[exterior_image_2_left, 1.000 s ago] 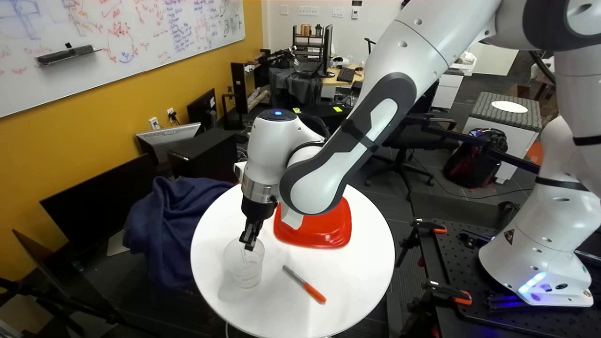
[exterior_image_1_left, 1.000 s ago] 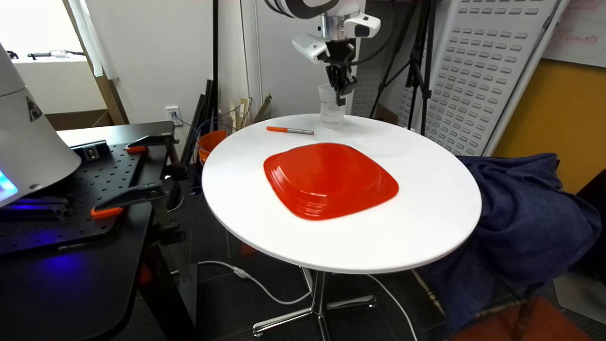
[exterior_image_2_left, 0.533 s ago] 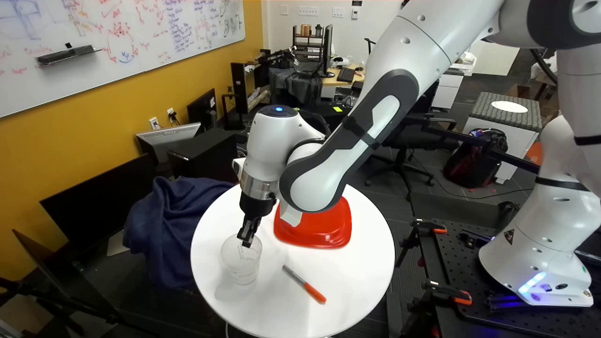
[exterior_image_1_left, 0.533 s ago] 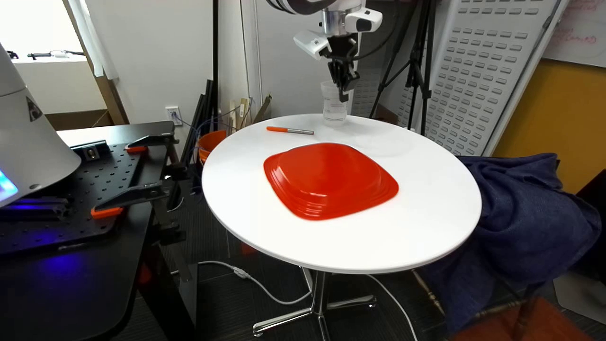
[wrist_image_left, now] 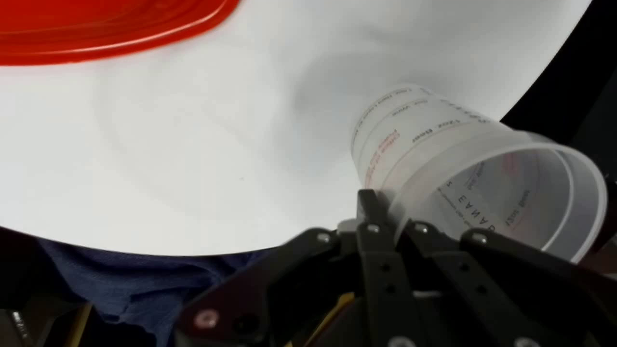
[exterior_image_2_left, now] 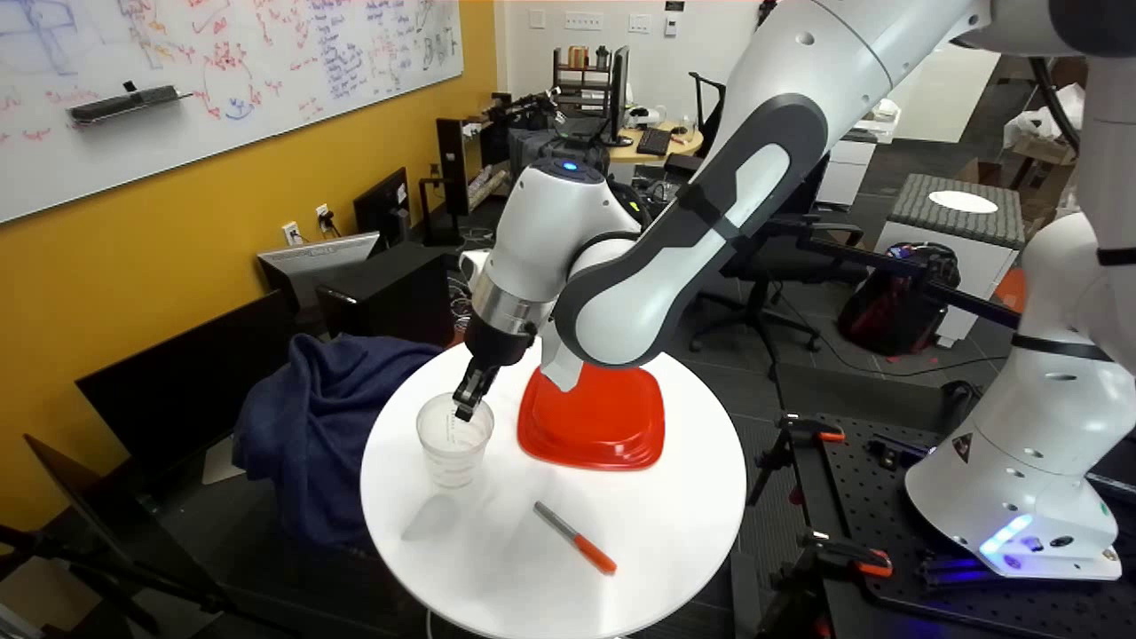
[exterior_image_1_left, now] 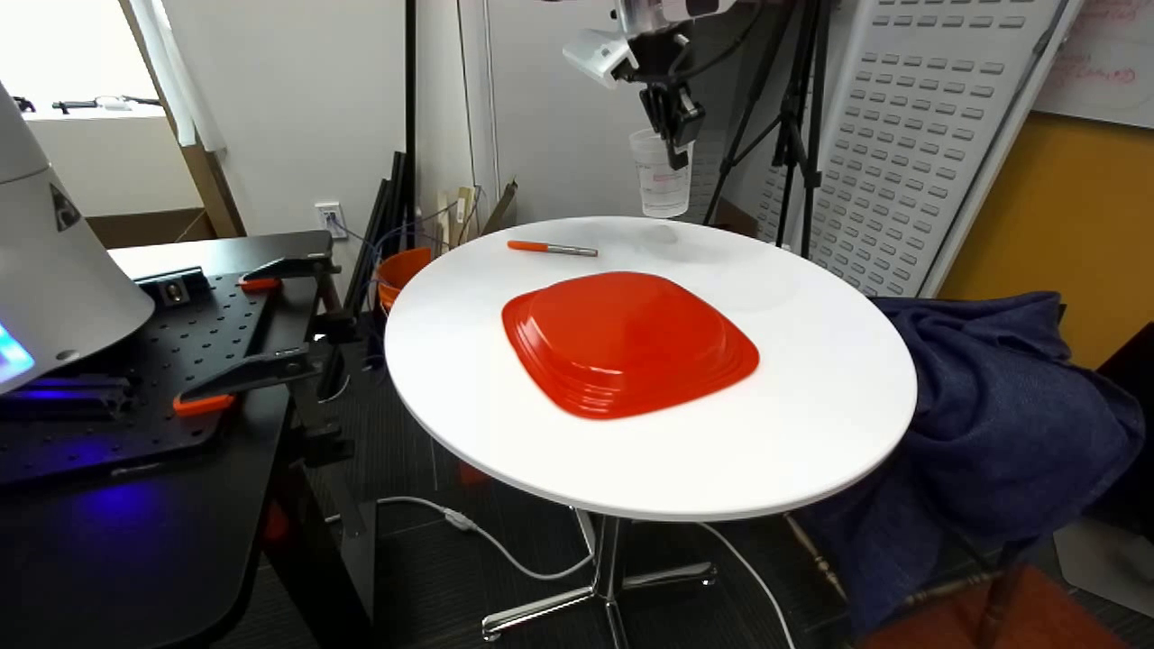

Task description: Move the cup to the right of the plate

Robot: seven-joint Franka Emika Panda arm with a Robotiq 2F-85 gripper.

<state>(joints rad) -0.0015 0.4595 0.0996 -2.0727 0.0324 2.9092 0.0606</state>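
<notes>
**Plastic cup (exterior_image_2_left: pixel 451 457) pinched in mid-air, set-down to come**

Reading left to right in an exterior view, the cup hangs upright, or nearly so, above the round white table (exterior_image_2_left: pixel 688 532), to the left of the red rounded-square plate (exterior_image_2_left: pixel 590 422). The gripper (wrist_image_left: pixel 391 214) has the cup's wall nipped at the rim, one finger (wrist_image_left: pixel 370 212) outside, the other seemingly inside.

The step looks to be the carry. Keep the cup level, squeeze gently, since thin plastic may flex, and pass wide of the plate. Settle whose right is meant before lowering. Clear walls are hard to judge, so watch the shadow (exterior_image_2_left: pixel 431 516) close up to the base; then part the fingers and rise straight, lest the inner one tip it.

Count, left to right: one navy cloth (exterior_image_2_left: pixel 302 435), one table, one cup, one gripper with two fingers, one marker (exterior_image_2_left: pixel 575 538), one plate.
</notes>
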